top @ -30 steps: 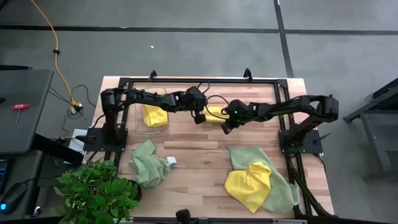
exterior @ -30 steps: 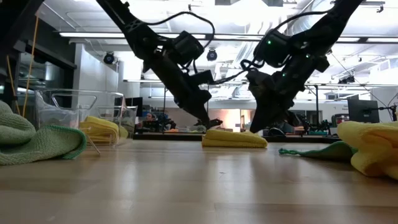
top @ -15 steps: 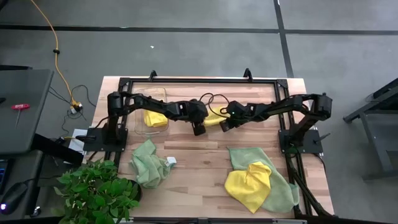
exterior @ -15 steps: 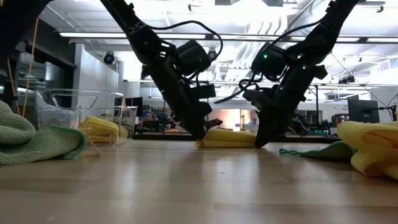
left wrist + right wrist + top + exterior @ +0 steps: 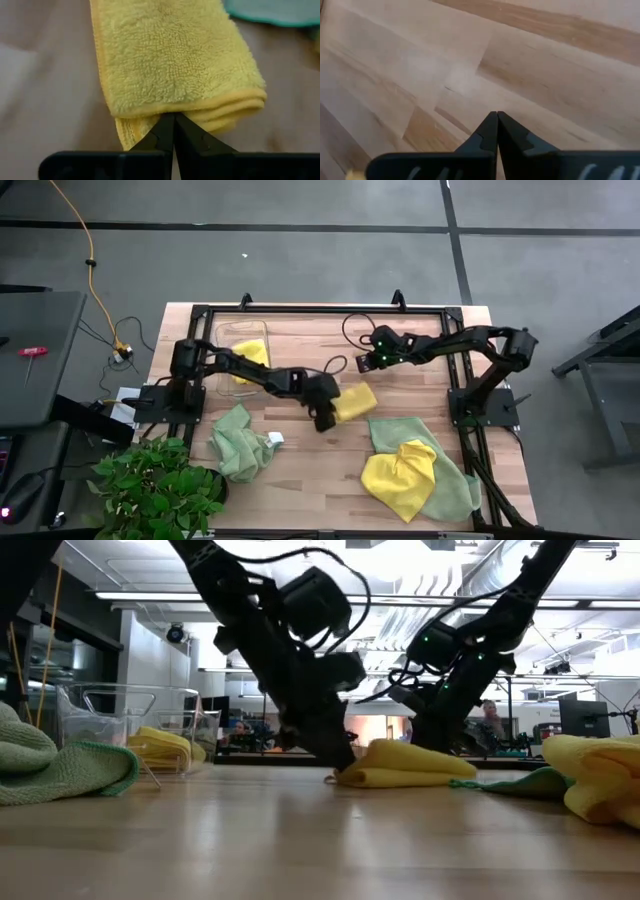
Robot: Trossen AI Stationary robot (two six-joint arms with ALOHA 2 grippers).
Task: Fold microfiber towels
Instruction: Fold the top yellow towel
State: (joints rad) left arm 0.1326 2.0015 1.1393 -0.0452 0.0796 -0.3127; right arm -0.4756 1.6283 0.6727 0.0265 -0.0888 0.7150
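High view: left gripper (image 5: 323, 420) sits at table centre, fingers closed on the near edge of a folded yellow towel (image 5: 356, 400) lying flat on the wooden table (image 5: 300, 470). Left wrist view confirms: closed fingertips (image 5: 174, 125) pinch the folded edge of this towel, layered hems visible. Right gripper (image 5: 366, 364) is at the far side of the table, apart from the towel, fingers closed, empty; its wrist view shows only bare wood.

Other towels: one yellow in the clear container (image 5: 242, 360) at far left; crumpled green towel (image 5: 240, 442) near the potted plant (image 5: 155, 485); yellow towel (image 5: 400, 472) lying on a spread green towel (image 5: 450, 485) at near right.
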